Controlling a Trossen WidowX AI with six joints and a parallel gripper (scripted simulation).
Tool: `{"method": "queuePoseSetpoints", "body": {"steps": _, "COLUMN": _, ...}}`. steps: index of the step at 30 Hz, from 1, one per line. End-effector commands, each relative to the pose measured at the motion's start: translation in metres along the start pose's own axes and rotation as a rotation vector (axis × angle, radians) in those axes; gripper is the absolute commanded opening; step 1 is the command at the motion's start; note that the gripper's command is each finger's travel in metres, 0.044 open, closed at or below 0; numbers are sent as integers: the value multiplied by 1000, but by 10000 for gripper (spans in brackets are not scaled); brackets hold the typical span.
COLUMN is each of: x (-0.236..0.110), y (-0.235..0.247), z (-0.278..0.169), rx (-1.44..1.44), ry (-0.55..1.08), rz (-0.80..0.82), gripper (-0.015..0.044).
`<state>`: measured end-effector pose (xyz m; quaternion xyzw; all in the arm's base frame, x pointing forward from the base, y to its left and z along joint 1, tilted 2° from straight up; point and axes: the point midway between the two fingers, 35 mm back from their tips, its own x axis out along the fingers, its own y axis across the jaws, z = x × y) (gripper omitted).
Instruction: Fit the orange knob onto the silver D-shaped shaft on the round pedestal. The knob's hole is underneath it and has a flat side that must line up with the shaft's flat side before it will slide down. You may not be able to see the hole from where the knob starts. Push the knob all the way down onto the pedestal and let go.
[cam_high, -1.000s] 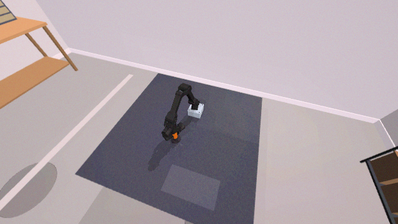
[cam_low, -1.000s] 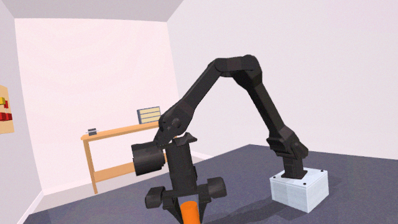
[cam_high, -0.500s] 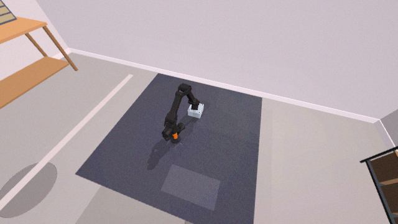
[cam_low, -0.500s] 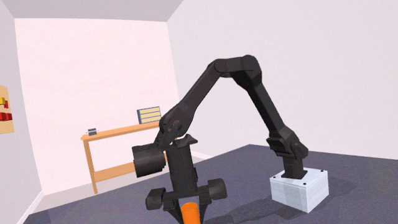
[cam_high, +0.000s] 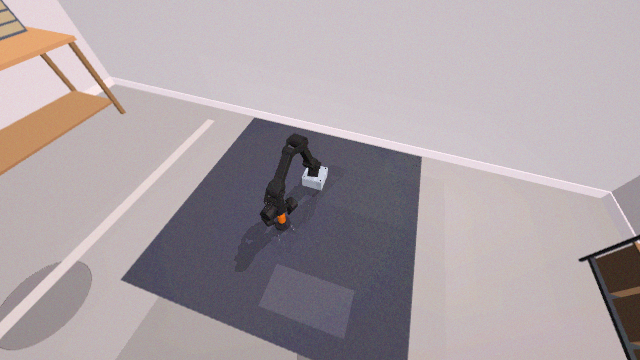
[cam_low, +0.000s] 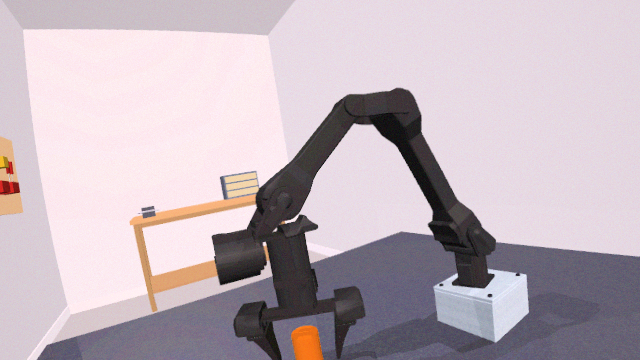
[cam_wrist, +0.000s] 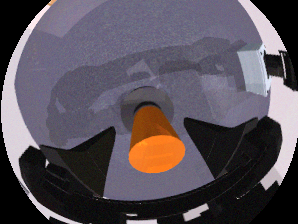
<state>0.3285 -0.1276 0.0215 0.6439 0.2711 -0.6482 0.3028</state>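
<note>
The orange knob (cam_high: 282, 218) (cam_low: 306, 342) (cam_wrist: 156, 139) stands upright on the round pedestal (cam_high: 283, 227) (cam_wrist: 128, 111), on the dark mat (cam_high: 360, 225). The knob covers the silver shaft, which is hidden. My gripper (cam_high: 280, 216) (cam_low: 307, 353) (cam_wrist: 152, 129) points straight down over the knob and is open. Its two fingers stand apart on either side of the knob, with gaps showing in the wrist view. In the exterior view the lower part of the knob and the pedestal are cut off by the frame edge.
The arm's white base block (cam_high: 315, 178) (cam_low: 480, 305) stands behind the pedestal. A lighter rectangle (cam_high: 306, 300) is marked on the mat in front. A wooden table (cam_high: 30, 45) (cam_low: 190, 212) stands by the far wall, and a dark shelf (cam_high: 620, 285) at the right edge.
</note>
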Motion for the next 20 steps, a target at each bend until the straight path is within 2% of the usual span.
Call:
{"method": "queuePoseSetpoints", "body": {"steps": 1, "x": -1, "y": 0, "z": 0, "rx": 0, "ry": 0, "rz": 1, "gripper": 440}}
{"method": "queuePoseSetpoints", "body": {"steps": 3, "x": -10, "y": 1, "z": -1, "rx": 0, "ry": 0, "rz": 1, "gripper": 440}}
{"method": "queuePoseSetpoints", "body": {"steps": 7, "x": -73, "y": 3, "z": -1, "rx": 0, "ry": 0, "rz": 0, "gripper": 440}}
{"method": "queuePoseSetpoints", "body": {"steps": 9, "x": -94, "y": 0, "z": 0, "rx": 0, "ry": 0, "rz": 0, "gripper": 440}}
{"method": "queuePoseSetpoints", "body": {"steps": 20, "x": -96, "y": 3, "z": -1, "rx": 0, "ry": 0, "rz": 0, "gripper": 440}}
